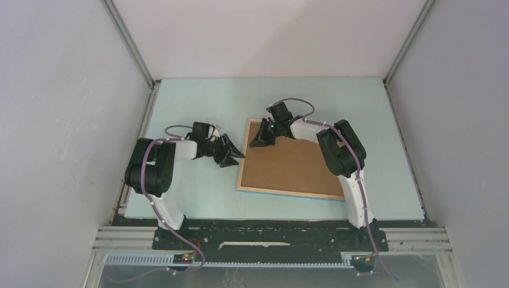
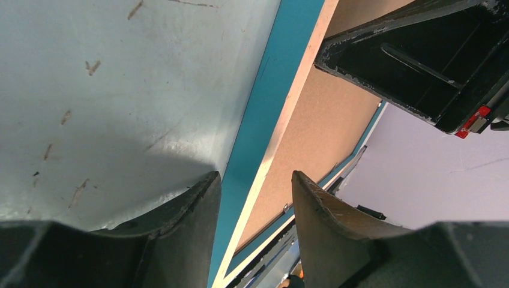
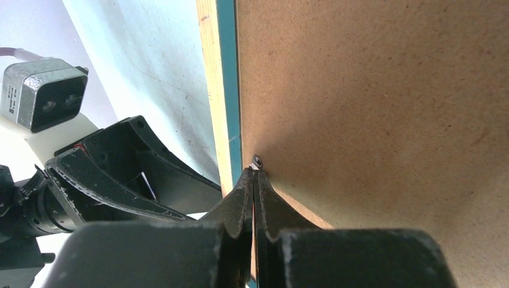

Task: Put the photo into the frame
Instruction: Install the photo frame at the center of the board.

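Observation:
The frame [image 1: 242, 168] lies back-up on the table, its light wood rim and turquoise edge [image 2: 270, 102] around a brown backing board [image 1: 294, 165]. The photo is hidden. My left gripper [image 1: 239, 151] is open at the frame's left edge; in the left wrist view that edge runs between its fingers [image 2: 255, 177], which grip nothing. My right gripper [image 1: 259, 143] is shut over the board's far left part. Its tips [image 3: 254, 171] rest against a small metal tab [image 3: 257, 161] where the board [image 3: 372, 102] meets the rim [image 3: 211, 90]. Whether the tab is pinched is unclear.
The pale green table [image 1: 198, 108] is walled by white panels with metal posts at the back corners. The two grippers are close together at the frame's left edge; the left one [image 3: 120, 174] shows in the right wrist view. Both arm bases stand at the near edge.

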You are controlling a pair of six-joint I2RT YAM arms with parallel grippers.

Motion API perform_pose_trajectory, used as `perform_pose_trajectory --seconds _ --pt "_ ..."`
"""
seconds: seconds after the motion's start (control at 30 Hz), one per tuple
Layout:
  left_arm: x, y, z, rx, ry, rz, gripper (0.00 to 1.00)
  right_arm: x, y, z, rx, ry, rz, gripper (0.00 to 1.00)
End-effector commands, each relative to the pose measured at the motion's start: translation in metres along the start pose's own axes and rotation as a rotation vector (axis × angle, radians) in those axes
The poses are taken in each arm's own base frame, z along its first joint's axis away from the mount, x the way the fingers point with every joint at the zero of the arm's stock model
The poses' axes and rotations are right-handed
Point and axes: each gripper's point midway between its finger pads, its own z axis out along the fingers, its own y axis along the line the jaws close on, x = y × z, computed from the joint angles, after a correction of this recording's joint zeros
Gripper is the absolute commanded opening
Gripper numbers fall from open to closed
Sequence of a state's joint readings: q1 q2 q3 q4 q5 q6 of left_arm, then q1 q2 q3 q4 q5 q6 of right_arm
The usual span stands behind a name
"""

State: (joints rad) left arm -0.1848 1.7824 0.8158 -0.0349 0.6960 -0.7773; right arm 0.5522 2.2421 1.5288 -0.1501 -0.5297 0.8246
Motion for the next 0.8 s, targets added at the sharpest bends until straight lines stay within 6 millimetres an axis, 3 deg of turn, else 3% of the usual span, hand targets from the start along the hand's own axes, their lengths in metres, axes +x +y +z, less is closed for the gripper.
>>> perform_pose_trajectory --seconds 0.0,0.2,0.4,0.6,0.77 --pt "-0.006 -0.016 -0.001 0.046 -0.003 0.038 0.55 0.002 0.002 0.013 -0.024 0.002 0.030 0.00" --pt "-0.006 -0.016 0.000 0.047 -0.002 0.035 0.55 0.010 0.008 0.019 -0.069 0.003 0.090 0.00" --pt "-0.005 -0.016 -0.001 0.049 0.001 0.035 0.55 -0.001 0.009 0.017 -0.090 -0.032 0.101 0.00" --pt "-0.007 -0.018 -0.002 0.054 -0.008 0.042 0.55 -0.003 0.035 -0.026 -0.061 -0.072 -0.034 0.01" --pt "-0.012 -0.023 -0.009 0.059 -0.036 0.071 0.56 -0.004 0.047 -0.061 -0.015 -0.113 -0.136 0.11"
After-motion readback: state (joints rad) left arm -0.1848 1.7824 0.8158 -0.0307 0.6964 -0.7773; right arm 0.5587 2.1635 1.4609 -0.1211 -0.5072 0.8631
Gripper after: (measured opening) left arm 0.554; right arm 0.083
